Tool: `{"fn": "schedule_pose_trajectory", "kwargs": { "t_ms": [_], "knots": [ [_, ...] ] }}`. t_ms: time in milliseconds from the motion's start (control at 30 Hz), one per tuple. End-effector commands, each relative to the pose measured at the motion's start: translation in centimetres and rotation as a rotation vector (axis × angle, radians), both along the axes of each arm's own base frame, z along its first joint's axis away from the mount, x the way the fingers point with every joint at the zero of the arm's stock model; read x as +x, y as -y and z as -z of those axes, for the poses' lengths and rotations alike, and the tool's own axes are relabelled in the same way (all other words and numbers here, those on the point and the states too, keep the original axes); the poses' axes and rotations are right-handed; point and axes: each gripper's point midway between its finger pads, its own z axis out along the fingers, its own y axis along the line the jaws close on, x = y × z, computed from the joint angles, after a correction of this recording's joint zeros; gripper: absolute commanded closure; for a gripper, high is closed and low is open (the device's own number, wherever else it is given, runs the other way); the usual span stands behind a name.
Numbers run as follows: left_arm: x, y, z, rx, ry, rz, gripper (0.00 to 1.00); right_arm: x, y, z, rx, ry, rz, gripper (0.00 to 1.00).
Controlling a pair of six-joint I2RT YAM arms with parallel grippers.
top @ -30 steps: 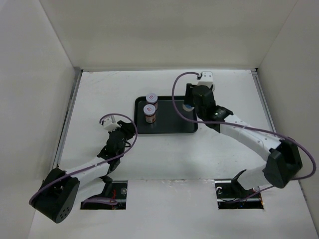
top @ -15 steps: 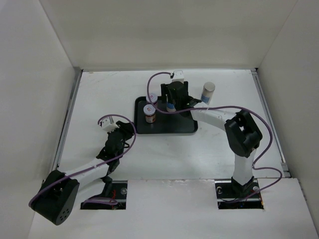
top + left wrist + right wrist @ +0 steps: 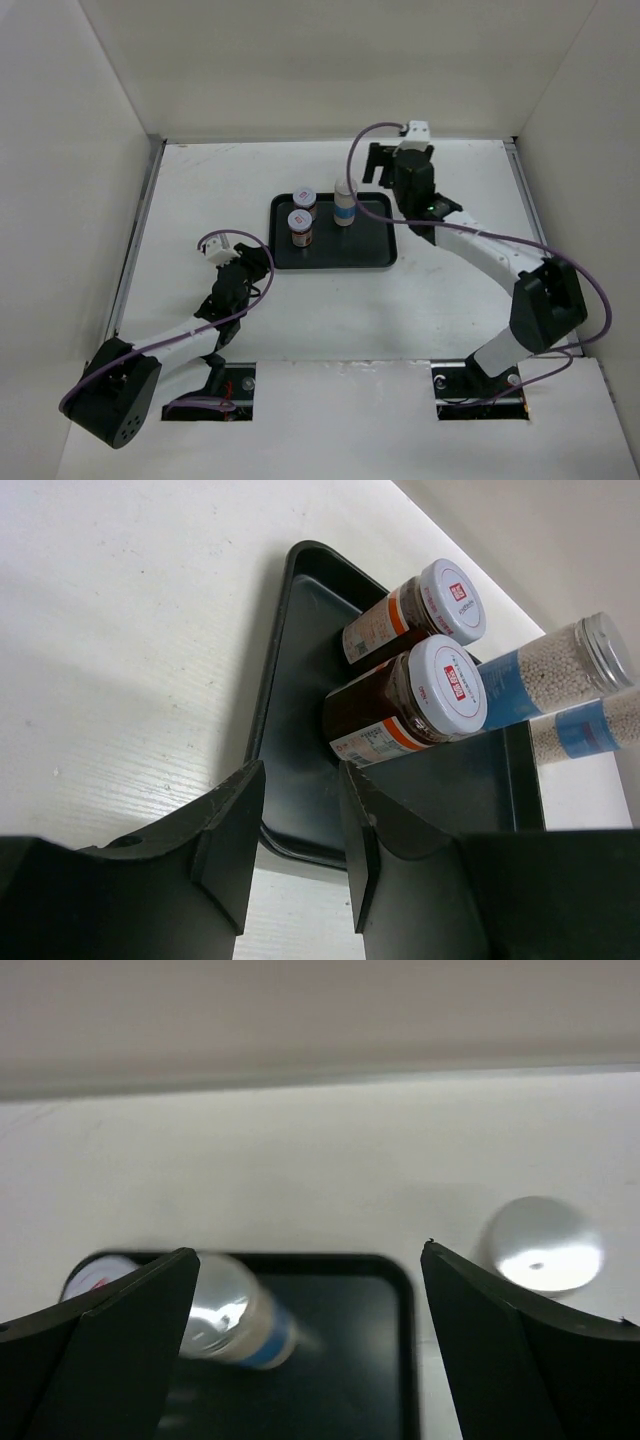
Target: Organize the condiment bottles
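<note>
Two dark-brown jars with white red-marked lids (image 3: 305, 197) (image 3: 299, 226) stand in the left of the black tray (image 3: 365, 255). A whitish bottle with a grey cap and blue band (image 3: 345, 205) stands upright in the tray beside them. In the right wrist view a second grey cap (image 3: 540, 1245) shows on the table right of the tray; in the top view my right arm hides it. My right gripper (image 3: 390, 165) is open wide and empty above the tray's back right corner. My left gripper (image 3: 250, 258) is open and empty at the tray's left front edge (image 3: 265, 680).
White walls close off the table at the back and both sides. In the left wrist view both jars (image 3: 420, 695) and two whitish bottles (image 3: 560, 670) line up beyond my fingers. The tray's right third (image 3: 380, 1360) is bare.
My right gripper carried the whitish bottle over the tray, set it down beside the jars, let go and drew back to the right, open. The left arm has not moved.
</note>
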Motion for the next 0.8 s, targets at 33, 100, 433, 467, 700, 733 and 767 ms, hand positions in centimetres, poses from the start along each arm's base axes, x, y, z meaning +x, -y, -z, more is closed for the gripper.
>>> {"fn": "schedule_pose_trajectory", "kwargs": {
  "t_ms": [33,100,433,467,700,733,767],
  "knots": [
    [0.6,0.0,-1.3,-0.042,0.044,-0.008,0.66,2.1,7.2,-0.1,-0.001,0.020,0.175,0.00],
    [0.6,0.2,-1.4,-0.046,0.048,-0.004,0.66,3.2,9.2,1.6,-0.043,-0.034,0.218,0.00],
    [0.7,0.1,-1.3,-0.044,0.046,0.000,0.65,6.9,10.4,7.5,-0.102,-0.154,0.239,0.00],
    [0.7,0.1,-1.3,-0.047,0.044,0.001,0.65,7.3,10.6,7.6,-0.105,-0.149,0.249,0.00],
    [0.7,0.3,-1.2,-0.047,0.040,0.009,0.64,7.6,11.0,6.1,-0.072,-0.063,0.272,0.37],
    [0.7,0.3,-1.2,-0.046,0.042,0.010,0.64,7.2,11.3,5.7,-0.071,-0.050,0.279,0.39],
    [0.7,0.2,-1.3,-0.042,0.044,0.006,0.64,6.3,11.6,4.4,-0.067,-0.019,0.284,0.42]
  ]
}}
